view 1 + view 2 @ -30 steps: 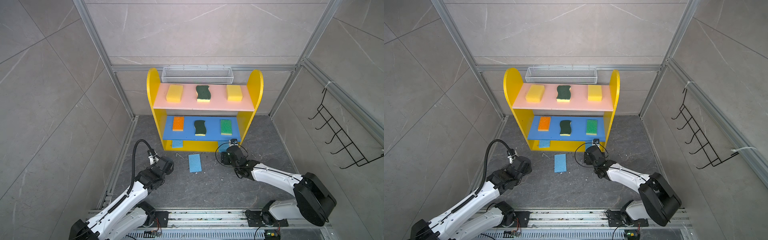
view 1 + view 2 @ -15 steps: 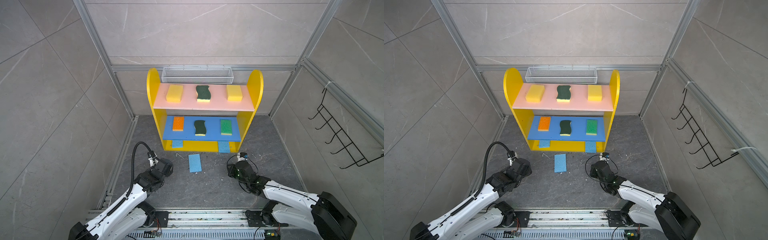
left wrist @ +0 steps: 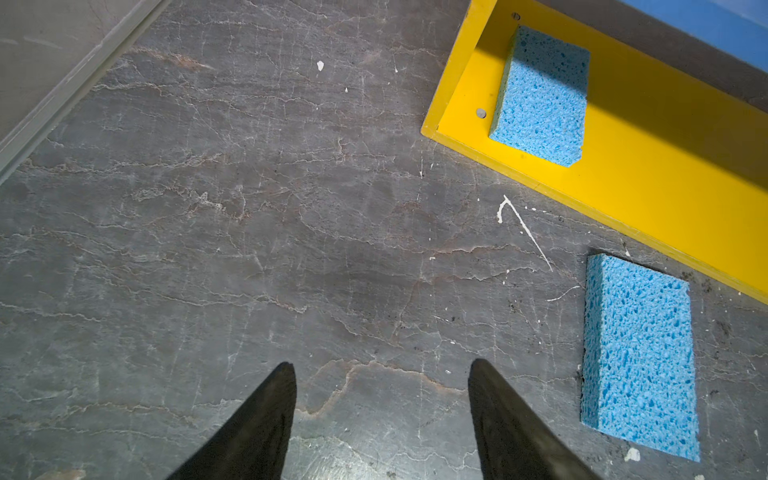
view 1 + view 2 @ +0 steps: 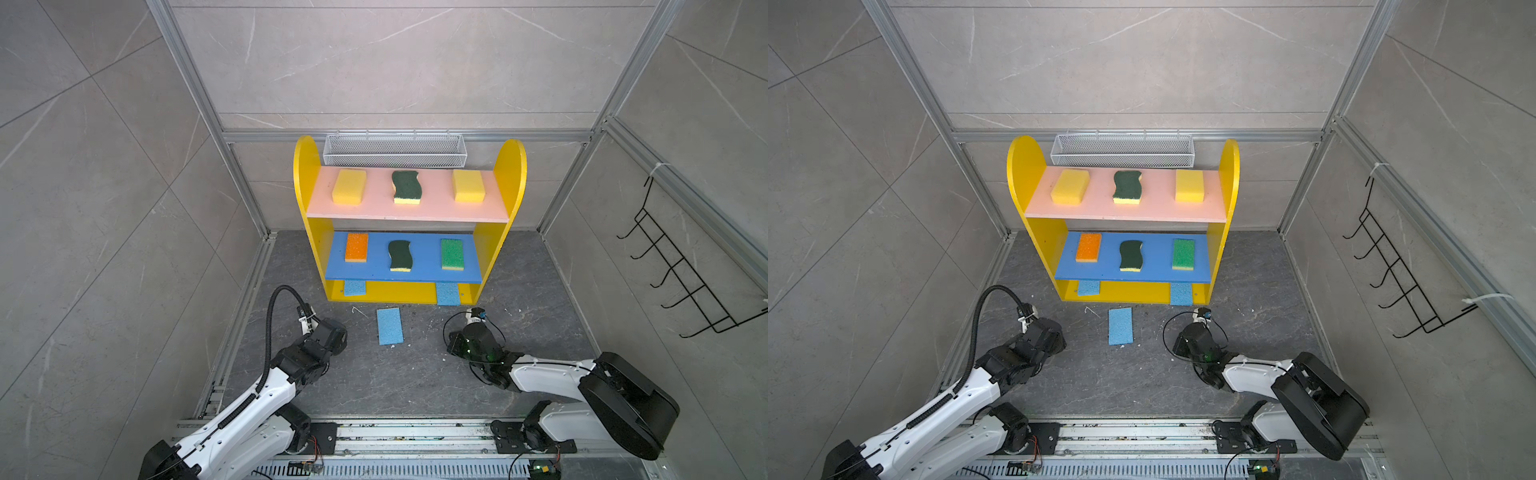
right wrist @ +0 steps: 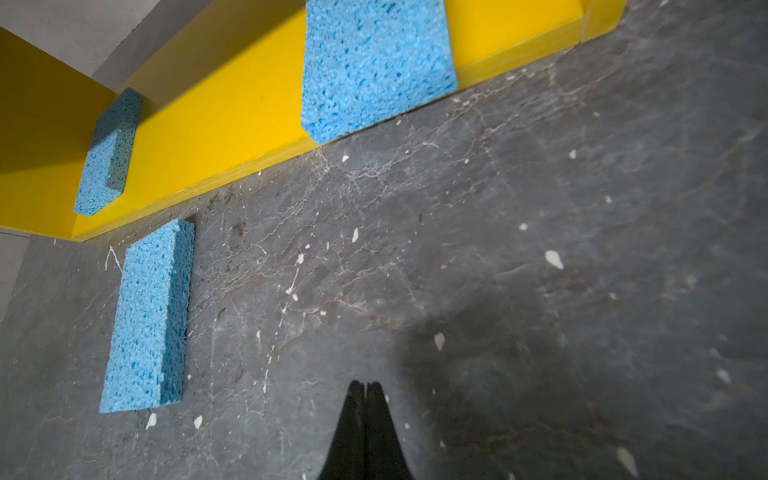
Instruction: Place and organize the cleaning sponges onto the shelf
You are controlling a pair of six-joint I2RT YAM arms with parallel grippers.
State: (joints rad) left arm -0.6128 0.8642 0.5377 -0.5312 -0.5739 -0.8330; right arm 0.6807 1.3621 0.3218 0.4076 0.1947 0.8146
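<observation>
The grey stone counter (image 4: 415,374) carries the yellow shelf (image 4: 306,178) at its far middle, against the back wall. A black hook rack (image 4: 681,274) hangs on the right wall, and a white wire basket (image 4: 394,149) sits on the back wall just behind the shelf top.

The pink upper board (image 4: 436,205) holds the left yellow sponge (image 4: 349,186), the upper wavy sponge (image 4: 406,187) in the middle, and the right yellow sponge (image 4: 468,185). The blue lower board (image 4: 424,259) holds, from left to right, the orange sponge (image 4: 356,247), the lower wavy sponge (image 4: 400,255) and the bright-green sponge (image 4: 452,254). On the yellow bottom board (image 4: 399,293) lie the left blue sponge (image 4: 354,287) and the right blue sponge (image 4: 448,293), whose near end reaches the board's front edge.

The loose blue sponge (image 4: 390,325) lies flat on the counter just in front of the shelf, between the two arms.

The left tool (image 3: 380,365) is spread apart over bare counter, to the left of the loose blue sponge. The right tool (image 5: 365,384) has its fingers pressed flat together, to the right of that sponge
</observation>
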